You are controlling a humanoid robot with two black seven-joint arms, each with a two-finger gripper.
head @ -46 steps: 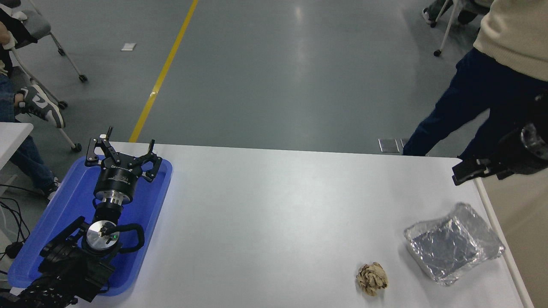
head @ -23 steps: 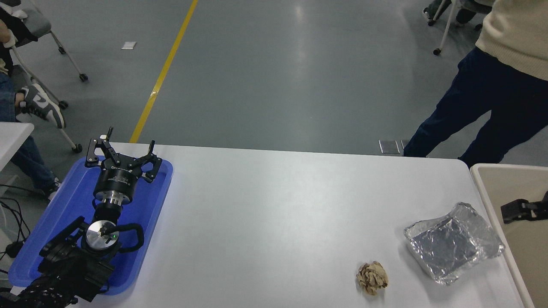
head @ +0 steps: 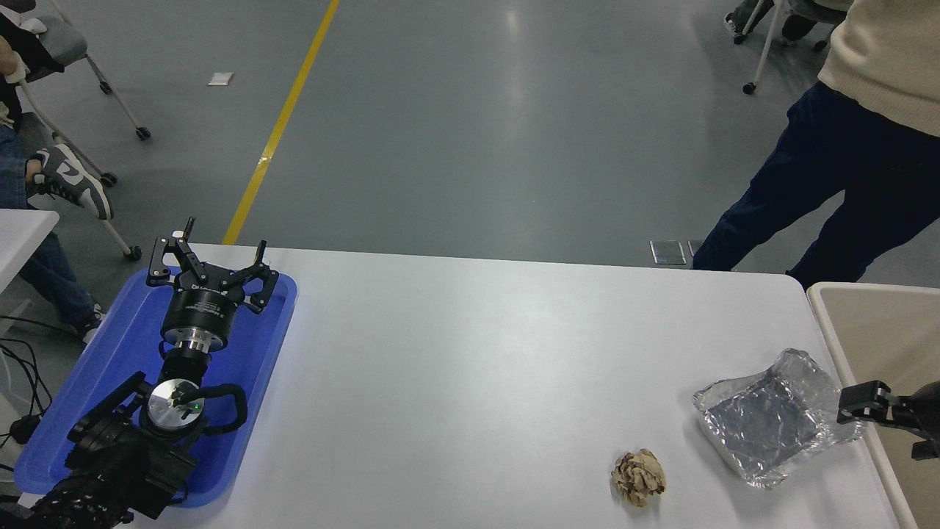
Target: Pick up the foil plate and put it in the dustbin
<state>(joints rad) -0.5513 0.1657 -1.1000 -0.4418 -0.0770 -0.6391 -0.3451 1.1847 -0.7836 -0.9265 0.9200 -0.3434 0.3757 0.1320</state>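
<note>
Foil plate [head: 771,422] between paper ball [head: 638,477] and dustbin [head: 874,330]

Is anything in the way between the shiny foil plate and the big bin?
Nothing visible is. The foil plate lies at the table's right edge, right beside the dustbin. Only the right gripper is there, at the plate's right rim.

No lettering can be read anywhere. The left claw [head: 208,258] carries a small pale marking on its black round body, too tiny and blurred to make out. A sneaker [head: 70,178] at the upper left shows a curved logo, without words.
</note>
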